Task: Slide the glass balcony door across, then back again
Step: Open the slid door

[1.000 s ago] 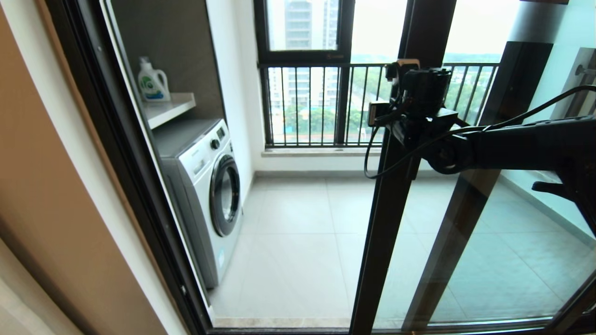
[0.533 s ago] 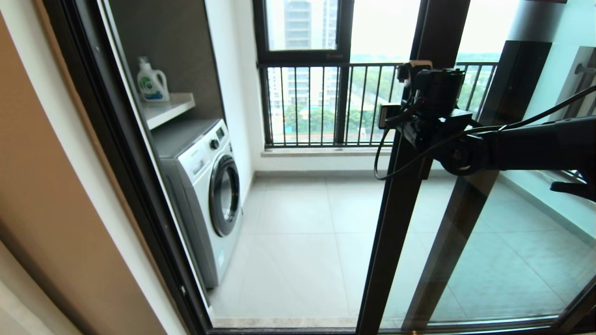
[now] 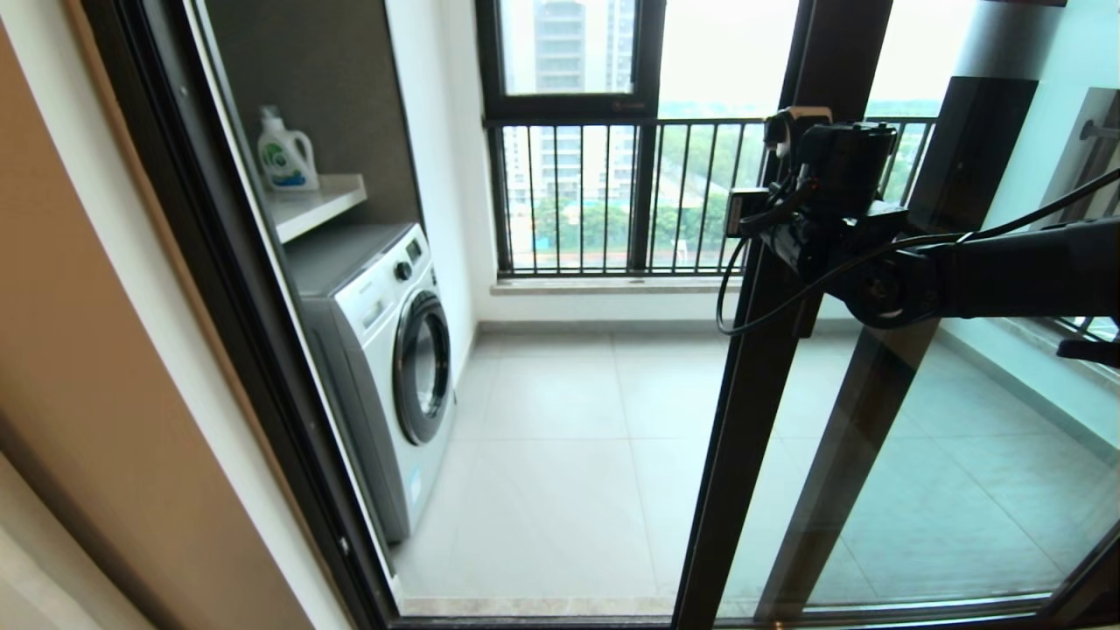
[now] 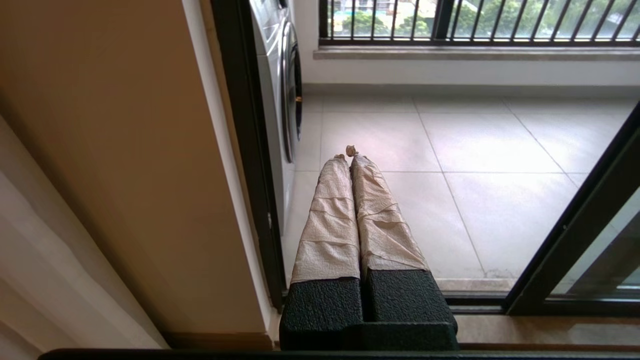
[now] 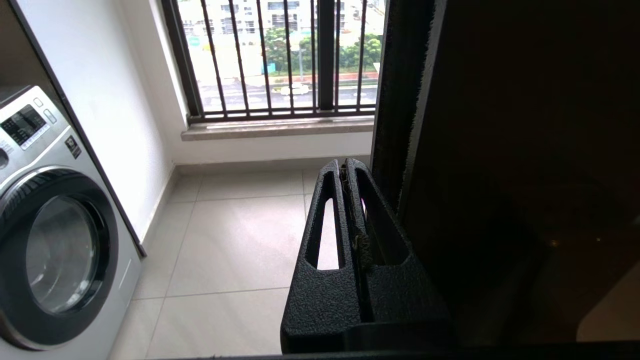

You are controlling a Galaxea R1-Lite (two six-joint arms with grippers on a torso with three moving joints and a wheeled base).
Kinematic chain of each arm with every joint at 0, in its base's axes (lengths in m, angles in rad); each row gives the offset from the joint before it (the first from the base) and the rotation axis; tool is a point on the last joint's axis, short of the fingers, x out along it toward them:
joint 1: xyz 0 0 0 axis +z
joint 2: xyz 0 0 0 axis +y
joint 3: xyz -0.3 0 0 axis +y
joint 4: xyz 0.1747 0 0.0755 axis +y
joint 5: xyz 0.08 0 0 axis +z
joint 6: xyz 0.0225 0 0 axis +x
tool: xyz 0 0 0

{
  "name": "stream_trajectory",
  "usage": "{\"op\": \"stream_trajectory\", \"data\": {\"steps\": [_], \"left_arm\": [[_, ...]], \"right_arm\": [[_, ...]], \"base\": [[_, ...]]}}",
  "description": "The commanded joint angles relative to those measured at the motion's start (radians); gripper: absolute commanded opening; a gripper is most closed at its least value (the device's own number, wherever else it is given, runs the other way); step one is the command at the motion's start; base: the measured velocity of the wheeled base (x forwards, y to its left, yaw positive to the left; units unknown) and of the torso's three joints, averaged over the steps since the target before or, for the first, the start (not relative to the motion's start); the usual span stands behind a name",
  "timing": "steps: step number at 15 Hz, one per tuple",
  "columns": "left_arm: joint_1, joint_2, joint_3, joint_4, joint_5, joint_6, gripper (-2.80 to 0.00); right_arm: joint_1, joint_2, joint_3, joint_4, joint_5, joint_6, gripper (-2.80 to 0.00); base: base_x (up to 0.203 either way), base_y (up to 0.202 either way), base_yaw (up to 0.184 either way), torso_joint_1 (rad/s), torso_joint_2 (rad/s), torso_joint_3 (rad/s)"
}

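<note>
your right tool (image 5: 347,167) is pressed together against the left edge of the glass balcony door (image 3: 761,350); left tool (image 4: 348,156) sits pressed together too, near the door frame (image 4: 250,150).

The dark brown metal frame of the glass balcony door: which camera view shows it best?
The head view: the dark brown metal frame of the glass balcony door runs top to bottom, beside the right gripper. The right wrist view shows only its edge; the left wrist view only its lower corner.

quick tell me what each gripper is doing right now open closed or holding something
Left gripper: jaws closed, holding nothing, low by the doorway.
Right gripper: jaws closed, empty, pressed beside the glass balcony door frame edge.
</note>
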Motion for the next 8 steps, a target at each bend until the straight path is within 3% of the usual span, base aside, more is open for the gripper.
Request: {"op": "stream_trajectory", "data": {"steps": [1, 8], "left_arm": [[0.000, 0.002, 0.000, 0.000, 0.000, 0.000, -2.80], [0.000, 0.002, 0.000, 0.000, 0.000, 0.000, -2.80]], "right_arm": [[-0.024, 0.011, -0.002, -0.003, -0.004, -0.001, -2.80], [-0.036, 0.011, -0.002, -0.005, -0.001, -0.001, -2.80]], "base": [[0.000, 0.000, 0.000, 0.000, 0.00, 0.000], [0.000, 0.000, 0.000, 0.000, 0.00, 0.000]]}}
